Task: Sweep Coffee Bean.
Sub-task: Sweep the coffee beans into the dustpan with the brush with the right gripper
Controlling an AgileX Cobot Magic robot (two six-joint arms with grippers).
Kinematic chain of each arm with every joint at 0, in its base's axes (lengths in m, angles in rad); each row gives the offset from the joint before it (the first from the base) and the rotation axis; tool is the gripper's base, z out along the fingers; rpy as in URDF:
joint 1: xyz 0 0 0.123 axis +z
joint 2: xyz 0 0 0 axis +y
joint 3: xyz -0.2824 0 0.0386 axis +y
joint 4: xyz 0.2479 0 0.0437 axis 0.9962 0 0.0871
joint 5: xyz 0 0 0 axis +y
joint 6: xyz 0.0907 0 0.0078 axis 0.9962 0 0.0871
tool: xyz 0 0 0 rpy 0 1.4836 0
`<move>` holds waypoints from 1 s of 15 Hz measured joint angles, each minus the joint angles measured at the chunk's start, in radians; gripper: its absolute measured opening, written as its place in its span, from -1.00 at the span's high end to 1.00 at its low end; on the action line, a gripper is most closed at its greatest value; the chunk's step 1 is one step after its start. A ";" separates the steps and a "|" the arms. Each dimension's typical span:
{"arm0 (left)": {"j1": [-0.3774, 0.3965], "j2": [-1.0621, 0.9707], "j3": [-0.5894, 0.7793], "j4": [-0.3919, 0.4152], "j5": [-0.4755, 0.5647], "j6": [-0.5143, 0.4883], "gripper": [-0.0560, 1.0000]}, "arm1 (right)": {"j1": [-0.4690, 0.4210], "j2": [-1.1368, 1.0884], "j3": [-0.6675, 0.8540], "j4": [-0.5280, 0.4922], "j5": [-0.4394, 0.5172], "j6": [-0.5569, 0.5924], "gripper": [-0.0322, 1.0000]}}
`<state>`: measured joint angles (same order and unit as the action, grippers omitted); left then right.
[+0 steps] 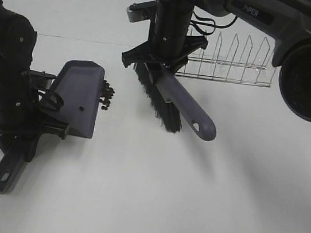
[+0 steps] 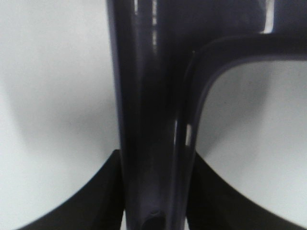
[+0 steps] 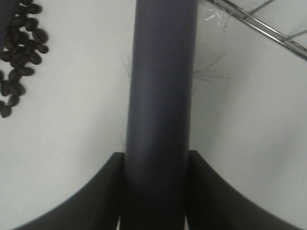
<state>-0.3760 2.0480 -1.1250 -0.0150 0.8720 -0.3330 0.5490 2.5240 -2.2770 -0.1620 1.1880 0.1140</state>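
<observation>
Beans: I see the coffee bean (image 1: 107,95) strip along the dustpan (image 1: 78,91) lip.
Dustpan: one dark speck inside.
Left hand (image 2: 153,196): clamped on dustpan.
Right hand (image 3: 156,191): clamped on brush (image 1: 178,102).

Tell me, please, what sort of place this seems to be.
Probably a robotics test bench: a plain white table where the left gripper holds a dustpan and the right gripper a brush, with spilled coffee beans and a wire rack.

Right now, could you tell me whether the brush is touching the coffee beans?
No, in the high view bare table separates the brush from the coffee beans lying beside the dustpan.
</observation>
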 joint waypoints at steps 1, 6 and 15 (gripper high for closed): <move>0.000 0.000 0.000 -0.002 0.000 0.000 0.30 | 0.014 0.024 -0.010 0.034 -0.038 0.002 0.39; 0.000 0.000 0.000 -0.005 0.000 0.000 0.30 | 0.133 0.091 -0.009 0.007 -0.067 0.004 0.39; 0.000 0.001 0.000 -0.011 0.003 -0.002 0.30 | 0.203 0.105 -0.287 -0.026 0.033 0.033 0.39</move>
<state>-0.3760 2.0490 -1.1250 -0.0260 0.8750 -0.3350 0.7520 2.6290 -2.5640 -0.1880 1.2210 0.1470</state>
